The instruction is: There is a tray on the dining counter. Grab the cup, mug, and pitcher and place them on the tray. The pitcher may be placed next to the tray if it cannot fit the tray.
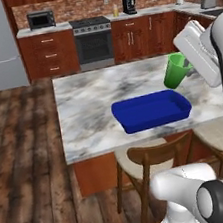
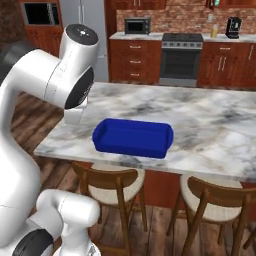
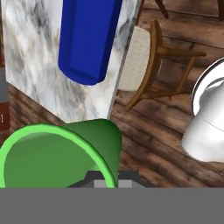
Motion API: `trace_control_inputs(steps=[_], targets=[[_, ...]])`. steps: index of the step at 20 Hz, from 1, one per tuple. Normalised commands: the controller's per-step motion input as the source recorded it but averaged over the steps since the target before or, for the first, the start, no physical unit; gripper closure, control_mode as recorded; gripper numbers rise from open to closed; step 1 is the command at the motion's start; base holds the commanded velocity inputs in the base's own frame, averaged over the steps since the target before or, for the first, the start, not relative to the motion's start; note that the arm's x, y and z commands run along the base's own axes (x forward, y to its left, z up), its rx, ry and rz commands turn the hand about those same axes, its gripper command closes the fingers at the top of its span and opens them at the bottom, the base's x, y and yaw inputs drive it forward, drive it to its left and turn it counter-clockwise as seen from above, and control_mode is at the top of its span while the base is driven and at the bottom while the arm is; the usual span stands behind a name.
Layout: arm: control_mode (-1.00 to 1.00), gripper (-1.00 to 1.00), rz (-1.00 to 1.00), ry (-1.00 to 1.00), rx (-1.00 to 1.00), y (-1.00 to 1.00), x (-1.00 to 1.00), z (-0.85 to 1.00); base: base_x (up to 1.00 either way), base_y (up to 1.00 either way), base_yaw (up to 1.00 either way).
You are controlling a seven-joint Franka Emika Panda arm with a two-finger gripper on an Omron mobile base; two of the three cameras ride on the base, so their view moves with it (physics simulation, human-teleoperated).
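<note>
I hold the cup (image 1: 176, 70) up in the air, tilted, above the right part of the counter (image 1: 87, 107) and just past the tray's (image 1: 152, 110) far right corner, as the left base view gives it. My gripper (image 3: 109, 180) sits low in the hand view, its tips mostly hidden behind the cup's (image 3: 57, 155) bright rim, so the fingers close on the cup at its wall, though the exact contact I cannot make out. The cup's open mouth fills the lower left of that view, right against my fingers. The tray (image 3: 87, 37) lies beyond it on the marble (image 3: 33, 65), well apart from the cup, its rounded end pointing toward the counter's (image 2: 210, 125) short end. In the right base view the tray (image 2: 132, 137) rests close to the near edge of the marble, with broad bare stone to its right and behind it. To its left the top runs on a little before the corner. Below the near edge stand two wooden chairs (image 2: 117, 187) with pale seats, tucked under the overhang; one chair (image 3: 148, 65) shows beside the counter's edge in the hand view, above plank floor (image 1: 25, 162). I can read no writing or brand on the cup, the tray or the counter.
</note>
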Motion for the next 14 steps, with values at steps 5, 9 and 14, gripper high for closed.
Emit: trace_control_inputs(steps=[5, 9, 14], targets=[[1.00, 1.00, 0.00, 0.00, 0.00, 0.00, 0.00, 0.00, 0.09, -0.67, 0.00], [1.00, 1.00, 0.00, 0.00, 0.00, 0.00, 0.00, 0.00, 0.24, -0.65, 0.00], [1.00, 1.00, 0.00, 0.00, 0.00, 0.00, 0.00, 0.00, 0.29, -0.29, 0.00]])
